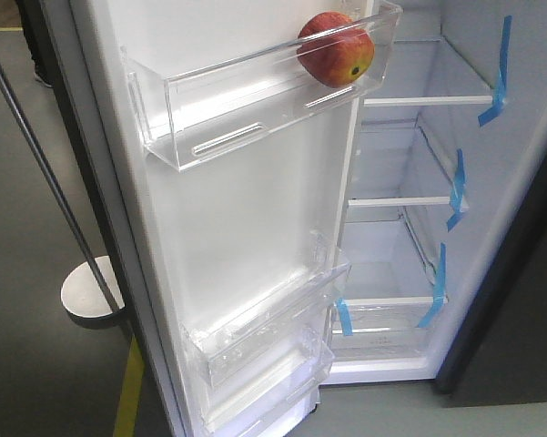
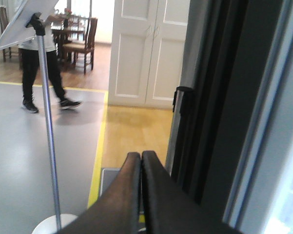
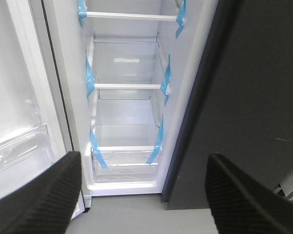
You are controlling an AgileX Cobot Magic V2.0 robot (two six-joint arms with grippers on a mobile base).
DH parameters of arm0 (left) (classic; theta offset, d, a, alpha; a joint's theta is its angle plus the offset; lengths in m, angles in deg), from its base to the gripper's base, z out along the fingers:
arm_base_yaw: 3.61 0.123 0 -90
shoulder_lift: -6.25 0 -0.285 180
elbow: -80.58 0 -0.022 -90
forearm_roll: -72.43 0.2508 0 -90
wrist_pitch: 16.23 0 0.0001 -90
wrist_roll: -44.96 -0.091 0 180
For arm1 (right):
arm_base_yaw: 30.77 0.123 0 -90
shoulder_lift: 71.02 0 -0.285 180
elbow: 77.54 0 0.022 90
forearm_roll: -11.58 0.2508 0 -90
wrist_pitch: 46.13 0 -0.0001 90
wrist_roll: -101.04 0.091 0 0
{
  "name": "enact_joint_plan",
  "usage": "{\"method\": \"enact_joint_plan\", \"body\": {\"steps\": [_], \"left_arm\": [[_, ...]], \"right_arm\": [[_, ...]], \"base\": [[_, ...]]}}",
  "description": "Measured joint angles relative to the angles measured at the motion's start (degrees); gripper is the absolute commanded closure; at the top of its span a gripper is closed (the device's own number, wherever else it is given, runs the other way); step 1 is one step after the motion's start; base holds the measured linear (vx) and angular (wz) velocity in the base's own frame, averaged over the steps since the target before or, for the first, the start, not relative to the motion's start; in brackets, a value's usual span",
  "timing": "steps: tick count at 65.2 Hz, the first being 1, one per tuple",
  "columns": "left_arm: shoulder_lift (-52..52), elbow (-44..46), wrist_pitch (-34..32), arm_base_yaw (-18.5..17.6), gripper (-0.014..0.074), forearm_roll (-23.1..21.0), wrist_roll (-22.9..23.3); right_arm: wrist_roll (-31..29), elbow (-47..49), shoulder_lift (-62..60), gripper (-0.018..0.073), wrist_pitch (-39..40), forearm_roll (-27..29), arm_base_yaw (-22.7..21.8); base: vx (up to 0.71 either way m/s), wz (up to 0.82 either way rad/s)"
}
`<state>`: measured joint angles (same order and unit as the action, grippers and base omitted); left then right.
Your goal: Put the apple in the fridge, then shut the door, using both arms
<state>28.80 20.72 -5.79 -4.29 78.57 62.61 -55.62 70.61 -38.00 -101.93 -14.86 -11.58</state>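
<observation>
Apple (image 1: 336,49) sits in door's (image 1: 246,228) upper bin (image 1: 218,100).
My left end effector (image 2: 141,155) pinched closed, empty, by door's dark outer edge; my right end effector (image 3: 144,158) spread wide, facing fridge (image 3: 126,63).

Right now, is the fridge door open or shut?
Open. The door shows its white inner face, the apple sits in its top bin, and the fridge shelves are exposed beside it.
</observation>
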Motion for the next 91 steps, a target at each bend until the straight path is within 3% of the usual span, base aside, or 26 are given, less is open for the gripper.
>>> {"method": "enact_joint_plan", "body": {"steps": [11, 28, 38, 50, 57, 73, 91], "left_arm": [[15.3, 11.7, -1.3, 0.0, 0.0601, 0.2, 0.0], [23.3, 13.8, -10.1, 0.0, 0.0564, 0.2, -0.1], [28.1, 13.8, -11.4, 0.0, 0.0391, 0.4, -0.4], [33.4, 13.8, -12.3, 0.0, 0.0074, 0.4, 2.0], [34.8, 13.8, -14.5, 0.0, 0.0002, 0.4, 2.5], [36.4, 16.4, -21.7, 0.0, 0.0029, 0.4, 4.8], [52.2, 39.5, -9.2, 0.0, 0.0035, 0.4, 4.9]], "right_arm": [[0.0, 0.0, 0.0, 0.0053, 0.0, 0.0, 0.0], [0.0, 0.0, 0.0, 0.0053, 0.0, 0.0, 0.0], [0.0, -0.2, 0.0, 0.0053, -0.1, 0.0, 0.0], [0.0, -0.2, 0.0, 0.0053, -0.1, 0.0, 0.0], [0.0, -0.2, 0.0, 0.0053, 0.0, 0.0, 0.0], [0.0, -0.2, 0.0, 0.0053, 0.0, 0.0, 0.0], [0.0, -0.2, 0.0, 0.0053, 0.0, 0.0, 0.0]], "base": [[0.0, 0.0], [0.0, 0.0], [0.0, 0.0], [0.0, 0.0], [0.0, 0.0], [0.0, 0.0], [0.0, 0.0]]}}
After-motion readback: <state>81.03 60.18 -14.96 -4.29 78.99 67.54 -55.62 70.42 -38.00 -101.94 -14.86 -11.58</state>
